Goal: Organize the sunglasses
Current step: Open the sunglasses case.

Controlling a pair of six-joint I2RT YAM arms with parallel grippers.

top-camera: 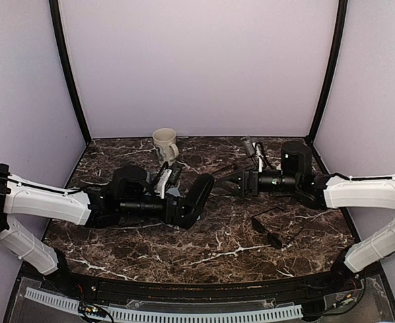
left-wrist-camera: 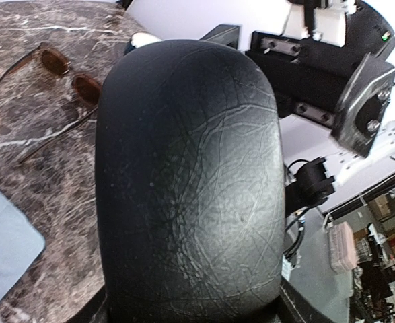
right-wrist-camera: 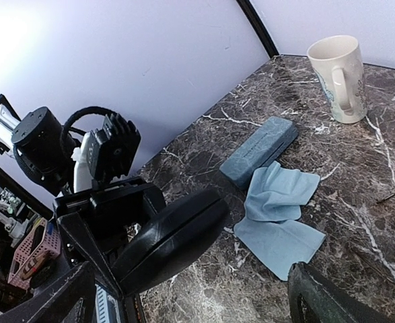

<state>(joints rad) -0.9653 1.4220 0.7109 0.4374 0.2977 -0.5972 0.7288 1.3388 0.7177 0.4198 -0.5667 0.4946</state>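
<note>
My left gripper point(top-camera: 182, 207) is shut on the black oblong case point(top-camera: 198, 194), holding it by one end, tilted above the table; the case fills the left wrist view point(left-wrist-camera: 190, 182). My right gripper point(top-camera: 225, 184) is open and empty, pointing at the case's free end, which shows in the right wrist view point(right-wrist-camera: 173, 235). The thin brownish-framed sunglasses point(left-wrist-camera: 62, 70) lie unfolded on the table just beyond the case. The thicker black-framed sunglasses point(top-camera: 272, 230) lie on the table in front of my right arm.
A grey-blue rectangular case point(right-wrist-camera: 259, 151) lies closed on the marble table, with a crumpled light-blue cloth point(right-wrist-camera: 278, 212) beside it. A cream mug point(top-camera: 165, 145) stands at the back. Purple walls enclose the table on three sides.
</note>
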